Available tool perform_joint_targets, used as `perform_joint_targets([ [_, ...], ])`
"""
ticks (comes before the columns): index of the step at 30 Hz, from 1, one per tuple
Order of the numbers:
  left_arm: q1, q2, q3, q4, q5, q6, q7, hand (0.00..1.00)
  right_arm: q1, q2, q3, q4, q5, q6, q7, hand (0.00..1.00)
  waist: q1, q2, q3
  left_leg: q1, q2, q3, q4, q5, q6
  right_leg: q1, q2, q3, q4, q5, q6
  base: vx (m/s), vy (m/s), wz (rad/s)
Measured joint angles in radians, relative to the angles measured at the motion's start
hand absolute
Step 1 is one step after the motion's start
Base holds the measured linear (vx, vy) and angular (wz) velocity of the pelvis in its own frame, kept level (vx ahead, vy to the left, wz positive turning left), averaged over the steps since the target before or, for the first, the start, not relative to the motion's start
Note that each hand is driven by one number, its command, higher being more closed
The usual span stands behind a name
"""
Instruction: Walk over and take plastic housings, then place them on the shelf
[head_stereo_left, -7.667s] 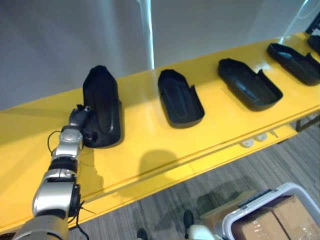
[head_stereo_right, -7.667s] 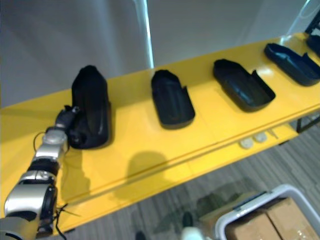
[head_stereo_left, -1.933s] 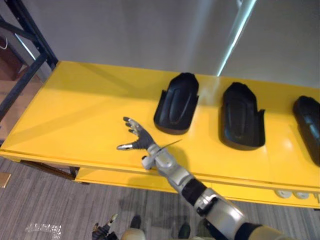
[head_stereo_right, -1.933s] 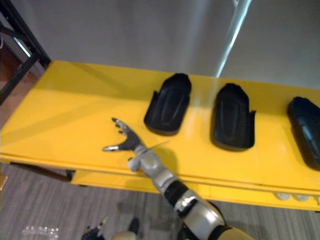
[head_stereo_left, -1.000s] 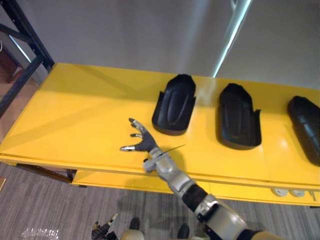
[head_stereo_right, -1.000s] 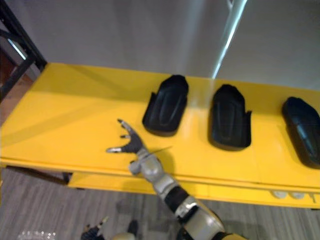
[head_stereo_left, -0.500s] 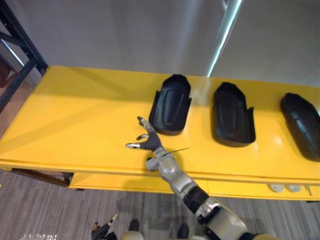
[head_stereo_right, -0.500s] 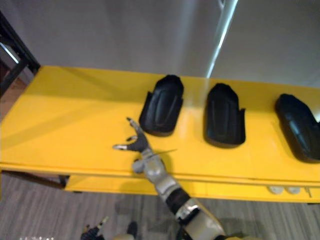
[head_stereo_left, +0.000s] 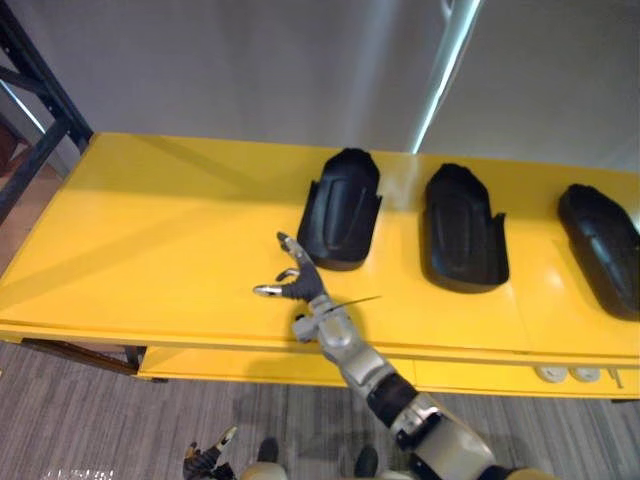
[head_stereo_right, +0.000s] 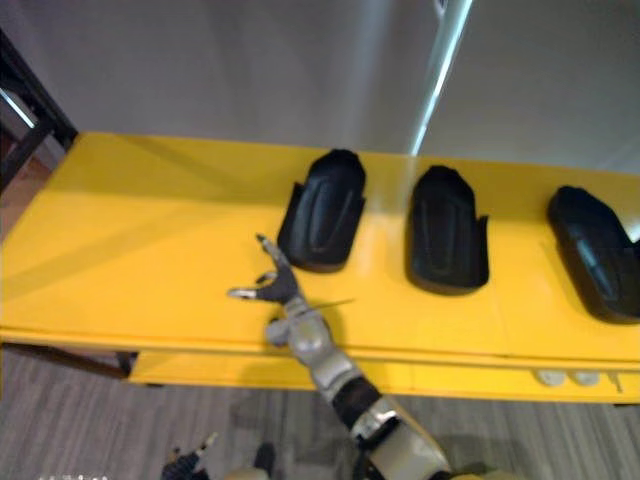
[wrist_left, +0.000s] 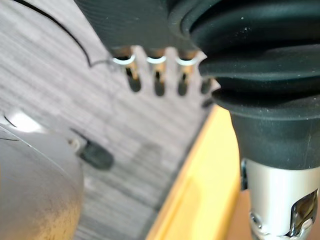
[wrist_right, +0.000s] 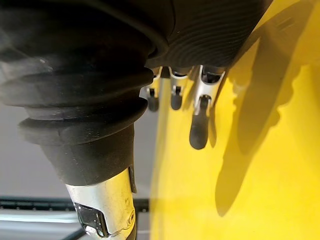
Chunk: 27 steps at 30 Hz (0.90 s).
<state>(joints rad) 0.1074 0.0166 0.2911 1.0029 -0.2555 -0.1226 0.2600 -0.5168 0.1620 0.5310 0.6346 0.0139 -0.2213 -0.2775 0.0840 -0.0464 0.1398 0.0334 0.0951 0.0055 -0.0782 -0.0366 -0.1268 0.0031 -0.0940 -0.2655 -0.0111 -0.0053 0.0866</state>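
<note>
Left robot hand (wrist_left: 158, 82) hangs over the grey floor (wrist_left: 60, 90) beside the shelf's front edge, fingers straight, empty. Right robot hand (head_stereo_left: 297, 287) is over the yellow shelf (head_stereo_left: 150, 230) near its front edge, fingers splayed, empty. Further back, toward the rear edge, lies a row of black plastic housings, shallow shells rounded at the far end: left housing (head_stereo_left: 342, 210), middle housing (head_stereo_left: 463, 230), right housing (head_stereo_left: 603, 250).

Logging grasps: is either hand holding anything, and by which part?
Nothing is held. The right hand is open over the yellow shelf, beside the nearest black plastic housing; the left hand is open and empty.
</note>
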Motion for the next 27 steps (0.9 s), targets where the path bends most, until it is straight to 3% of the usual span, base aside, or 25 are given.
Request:
perform_joint_targets([
  [19,0.000,0.009,-0.031,0.001,0.000,0.001,0.001,0.00,0.040,0.006,0.003,-0.035,-0.012,0.000,-0.001,0.00,-0.020,-0.005,-0.005,0.000,-0.001,0.002,0.000,0.001,0.000,0.002,0.000,0.002,-0.008,0.004,0.003,0.00,0.000,0.00],
  [24,0.000,0.018,-0.027,0.011,0.001,0.003,-0.002,0.00,0.050,-0.004,0.072,-0.103,0.093,0.004,0.098,0.00,-0.038,-0.014,-0.012,0.001,-0.002,0.002,0.000,0.001,0.000,0.008,0.000,0.004,-0.018,0.010,0.004,0.00,0.000,0.00],
  [27,0.000,0.027,-0.027,0.022,0.002,0.017,-0.025,0.00,0.060,-0.085,0.157,-0.348,0.279,0.006,0.247,0.00,-0.043,-0.021,-0.020,-0.002,-0.002,0.002,0.000,0.001,0.000,0.007,0.001,0.006,-0.023,0.011,0.002,0.00,0.000,0.00],
])
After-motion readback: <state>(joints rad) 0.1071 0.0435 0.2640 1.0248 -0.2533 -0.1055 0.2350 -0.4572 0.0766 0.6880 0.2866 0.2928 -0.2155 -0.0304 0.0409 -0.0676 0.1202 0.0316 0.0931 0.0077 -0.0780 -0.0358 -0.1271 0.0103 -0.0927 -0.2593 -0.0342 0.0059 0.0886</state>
